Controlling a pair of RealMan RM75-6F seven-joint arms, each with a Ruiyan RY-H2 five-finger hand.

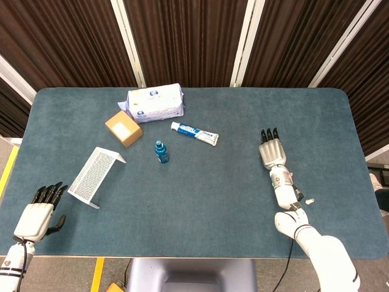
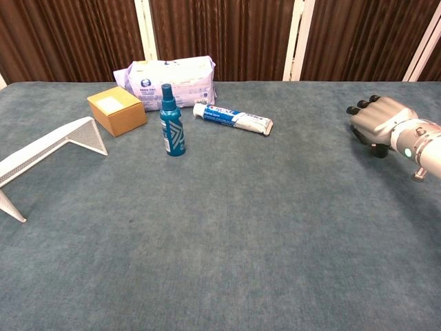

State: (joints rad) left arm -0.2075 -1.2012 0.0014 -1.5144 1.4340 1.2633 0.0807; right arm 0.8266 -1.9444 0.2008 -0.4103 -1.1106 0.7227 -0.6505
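My right hand (image 1: 271,152) hovers palm down over the right part of the blue table, fingers stretched toward the far edge and holding nothing; the chest view shows it at the right edge (image 2: 375,121). The toothpaste tube (image 1: 194,134) is well to its left. My left hand (image 1: 37,216) sits at the near left corner with fingers apart and empty, just below the white mesh rack (image 1: 94,175). It does not show in the chest view.
At the far left stand a pack of wipes (image 1: 155,102), a small cardboard box (image 1: 124,128) and an upright blue spray bottle (image 1: 161,151). A small white piece (image 1: 309,200) lies beside my right forearm. Dark curtains stand behind the table's far edge (image 1: 243,89).
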